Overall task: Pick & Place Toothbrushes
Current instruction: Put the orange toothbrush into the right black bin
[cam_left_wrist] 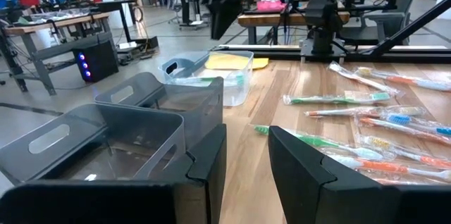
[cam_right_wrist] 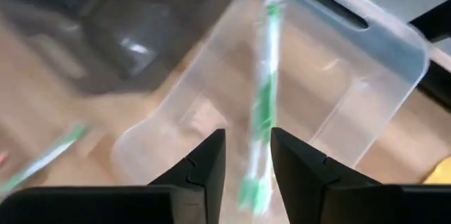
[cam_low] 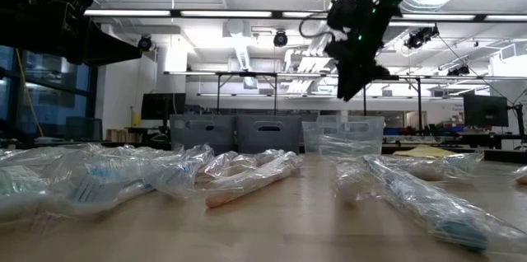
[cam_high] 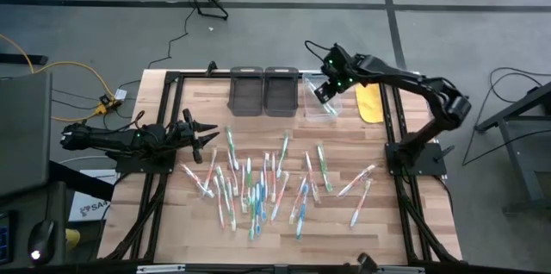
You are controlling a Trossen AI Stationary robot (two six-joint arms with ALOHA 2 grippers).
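Clear plastic marks the bin [cam_high: 320,100] beneath the right gripper [cam_high: 325,91] in the high view, likely the drop spot, while most toothbrushes [cam_high: 258,183] lie scattered mid-table, long axes mostly running near to far; the left gripper [cam_high: 205,136] waits at the table's left, fingers parted and empty. Right wrist view: the parted fingers flank a green-and-white toothbrush [cam_right_wrist: 262,104] over the bin, lengthwise along it, seemingly just let go.

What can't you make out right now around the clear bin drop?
- Right gripper over the clear bin: high view too small for its fingers.
- Green toothbrush: right wrist view blurred; held or released, unclear.
- Bin contents: low view blurs them through the bin's wall.
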